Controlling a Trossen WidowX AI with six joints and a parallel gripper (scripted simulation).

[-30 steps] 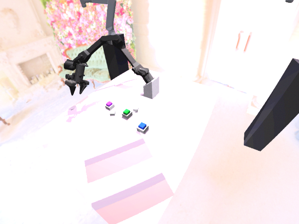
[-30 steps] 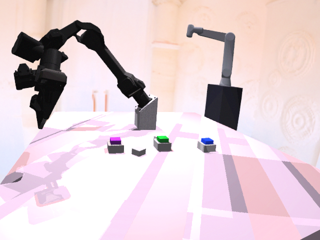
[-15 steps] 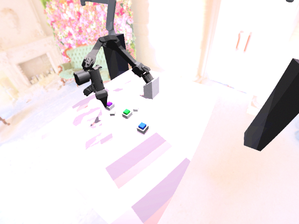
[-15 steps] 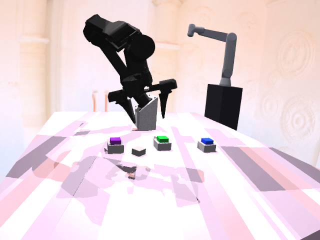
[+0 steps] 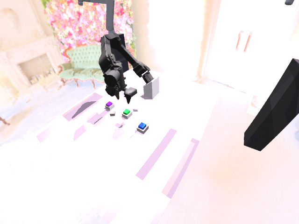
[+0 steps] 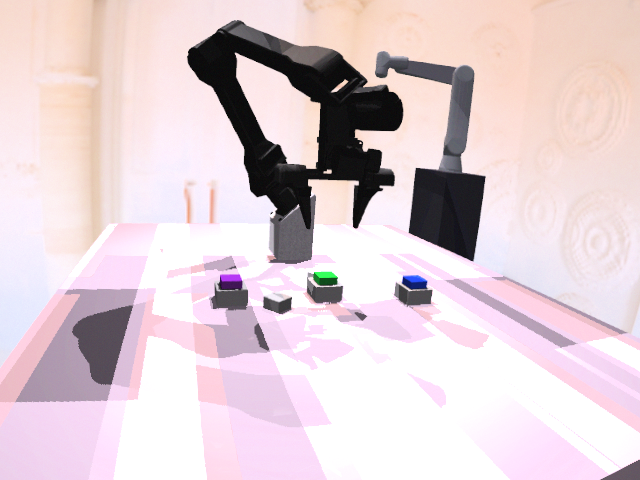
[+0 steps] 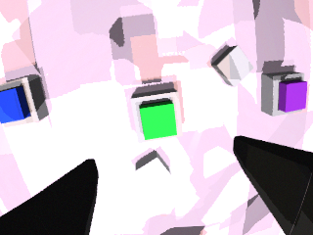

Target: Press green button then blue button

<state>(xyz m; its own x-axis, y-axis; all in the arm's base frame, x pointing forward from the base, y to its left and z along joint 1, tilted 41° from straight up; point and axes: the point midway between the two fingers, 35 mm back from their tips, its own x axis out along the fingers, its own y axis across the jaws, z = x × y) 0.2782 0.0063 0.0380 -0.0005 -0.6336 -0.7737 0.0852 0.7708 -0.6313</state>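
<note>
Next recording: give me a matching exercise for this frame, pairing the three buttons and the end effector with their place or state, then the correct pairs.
Things:
1. green square push-button
2. blue square push-button
3. purple square push-button
4. black end effector

Place or state:
A. left edge of the wrist view
B. open, holding nothing, above the table
C. centred between the fingers in the wrist view
D. beside the small grey block in the exterior view

Pairs: 1-C, 2-A, 3-D, 4-B

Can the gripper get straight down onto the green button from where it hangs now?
Probably yes. The gripper hangs open above the green button, nothing between them; the small grey block sits off to the side.
</note>
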